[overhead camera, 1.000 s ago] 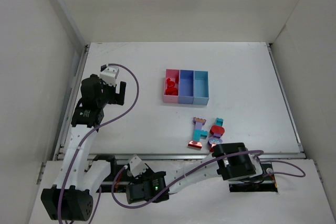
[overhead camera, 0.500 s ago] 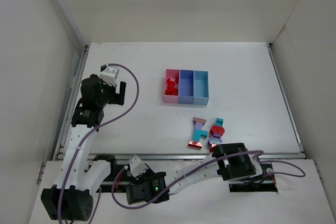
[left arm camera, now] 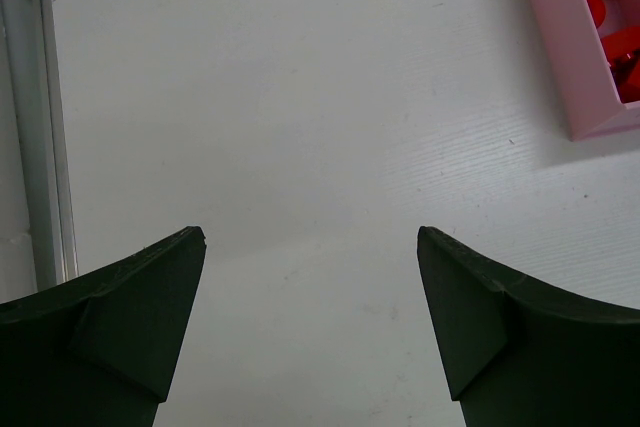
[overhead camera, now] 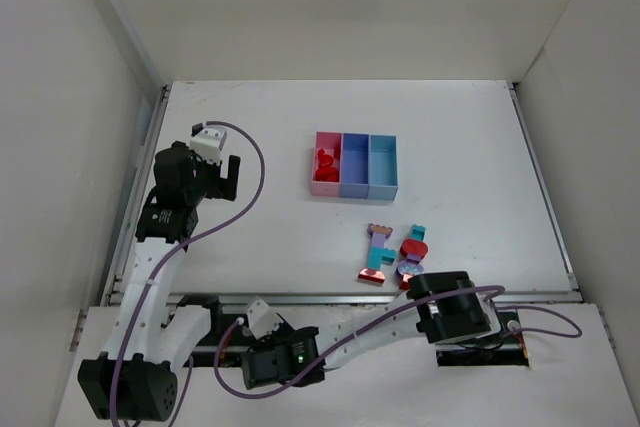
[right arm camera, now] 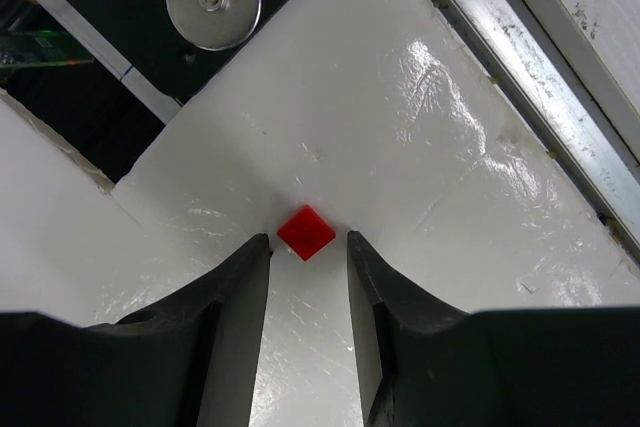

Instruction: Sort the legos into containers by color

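1. Two multicolour clumps of legos sit on the table toward its near edge, right of the middle. One clump is lavender, teal and red. The other clump, just beside it on the right, shows teal, red and purple.
2. A single small red brick lies off the table on a glossy white ledge outside the near edge. An aluminium rail runs close by along that edge. The top view hides this brick under the arm.
3. The containers stand joined in a row about the middle of the table, between the clumps and the far edge. From left to right I see the pink bin, the purple-blue bin and the light blue bin.
4. Several red bricks lie in the pink bin.
5. My right gripper points down at the ledge with its jaws narrow. The red brick sits at the mouth between the tips, with a thin gap on each side, so I see no clamp on it.
6. My left gripper hangs over bare table near the left edge, well apart from the containers. Its jaws are spread wide with nothing between them, and only a corner of the pink bin shows in its wrist view.
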Controlling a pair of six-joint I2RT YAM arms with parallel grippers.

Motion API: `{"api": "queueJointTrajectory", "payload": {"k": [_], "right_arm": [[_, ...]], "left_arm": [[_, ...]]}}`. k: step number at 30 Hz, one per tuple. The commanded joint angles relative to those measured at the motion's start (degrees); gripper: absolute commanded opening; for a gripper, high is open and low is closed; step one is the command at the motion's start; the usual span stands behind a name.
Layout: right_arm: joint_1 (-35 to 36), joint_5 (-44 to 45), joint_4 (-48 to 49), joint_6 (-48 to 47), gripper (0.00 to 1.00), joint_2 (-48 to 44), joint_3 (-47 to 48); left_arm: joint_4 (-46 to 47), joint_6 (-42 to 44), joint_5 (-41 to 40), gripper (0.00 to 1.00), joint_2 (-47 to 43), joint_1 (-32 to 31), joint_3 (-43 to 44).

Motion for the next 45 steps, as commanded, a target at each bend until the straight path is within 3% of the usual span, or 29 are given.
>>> {"api": "queueJointTrajectory", "payload": {"k": [1, 9, 12, 45], "right_arm": [[0.73, -3.14, -1.99, -0.46, 0.42, -1.98, -1.87], [0.73, -2.62, -1.47, -0.46, 0.41, -0.31, -0.55], [0.73, -2.09, -1.99, -1.08, 0.47, 0.30, 0.76], [-0.85, 0.29, 2.39, -3.19, 0.43, 1.98, 2.43]], "left_arm": [[0.67, -0.11, 0.41, 0.85, -0.28, 0.19, 1.27], [0.67, -0.11, 0.41, 0.85, -0.28, 0.19, 1.27], [0.67, -0.11, 0.41, 0.85, -0.28, 0.19, 1.27], [0.15, -0.11, 0.41, 0.85, -0.28, 0.19, 1.27]]}}
